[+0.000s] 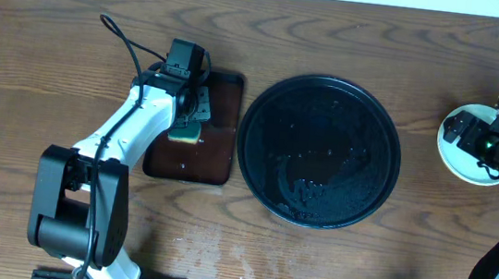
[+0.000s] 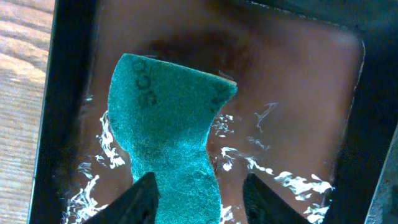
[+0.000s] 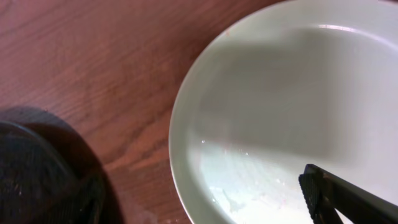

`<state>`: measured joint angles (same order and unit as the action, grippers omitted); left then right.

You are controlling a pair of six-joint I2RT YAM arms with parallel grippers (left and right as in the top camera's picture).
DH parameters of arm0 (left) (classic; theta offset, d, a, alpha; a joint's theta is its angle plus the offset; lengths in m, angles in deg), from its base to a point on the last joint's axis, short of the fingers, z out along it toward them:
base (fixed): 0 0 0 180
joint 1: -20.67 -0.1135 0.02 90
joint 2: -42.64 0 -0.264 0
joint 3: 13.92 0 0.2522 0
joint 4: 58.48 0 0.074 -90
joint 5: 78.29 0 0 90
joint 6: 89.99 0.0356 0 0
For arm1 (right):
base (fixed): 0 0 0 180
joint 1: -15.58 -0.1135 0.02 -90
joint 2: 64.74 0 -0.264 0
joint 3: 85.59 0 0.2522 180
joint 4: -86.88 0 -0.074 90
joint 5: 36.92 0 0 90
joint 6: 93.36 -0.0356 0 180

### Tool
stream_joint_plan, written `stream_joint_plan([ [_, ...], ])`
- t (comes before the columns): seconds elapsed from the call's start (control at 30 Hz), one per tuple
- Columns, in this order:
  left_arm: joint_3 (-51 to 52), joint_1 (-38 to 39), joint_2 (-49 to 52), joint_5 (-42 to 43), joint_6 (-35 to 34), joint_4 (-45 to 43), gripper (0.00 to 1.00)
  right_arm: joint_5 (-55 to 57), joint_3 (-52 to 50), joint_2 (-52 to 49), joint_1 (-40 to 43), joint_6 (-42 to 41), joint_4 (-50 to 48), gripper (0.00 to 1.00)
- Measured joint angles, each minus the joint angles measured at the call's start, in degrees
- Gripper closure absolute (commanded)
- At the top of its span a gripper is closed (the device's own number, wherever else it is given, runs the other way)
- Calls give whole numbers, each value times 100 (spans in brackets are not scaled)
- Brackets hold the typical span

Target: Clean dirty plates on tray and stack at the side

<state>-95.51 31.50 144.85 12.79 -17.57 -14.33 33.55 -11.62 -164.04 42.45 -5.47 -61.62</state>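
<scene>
The black tray point(image 1: 255, 173) sits at the table's middle, wet and with no plates on it. One pale mint-white plate point(image 1: 459, 160) lies on the bare wood at the far right; it fills the right wrist view point(image 3: 261, 106) with a faint pink trace. I cannot tell whether other plates lie under it. The yellow plate is out of view. My right gripper point(image 1: 475, 135) hovers over this plate, open; one finger point(image 3: 320, 196) shows above the plate's inside. My left gripper point(image 1: 191, 119) is open above a green sponge point(image 2: 168, 130), its right finger apart from the sponge.
The sponge point(image 1: 185, 134) lies in a dark brown rectangular tray point(image 1: 215, 159) left of the black tray, with water in it point(image 2: 292, 180). Bare wood tabletop point(image 1: 353, 39) surrounds both trays. The black tray's edge shows dark in the right wrist view point(image 3: 37, 174).
</scene>
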Motion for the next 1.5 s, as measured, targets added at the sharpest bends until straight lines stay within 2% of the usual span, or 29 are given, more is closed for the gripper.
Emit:
stream_joint_plan([
  [0.1,0,0,0,0,-13,0,41,0,0,0,-2,0,142,1],
  [0.2,0,0,0,0,20,9,25,0,0,0,0,0,162,1],
  [0.27,0,-2,0,4,9,17,23,0,0,0,0,0,168,1],
  [1.5,0,-2,0,2,4,20,21,2,0,28,0,0,179,1],
])
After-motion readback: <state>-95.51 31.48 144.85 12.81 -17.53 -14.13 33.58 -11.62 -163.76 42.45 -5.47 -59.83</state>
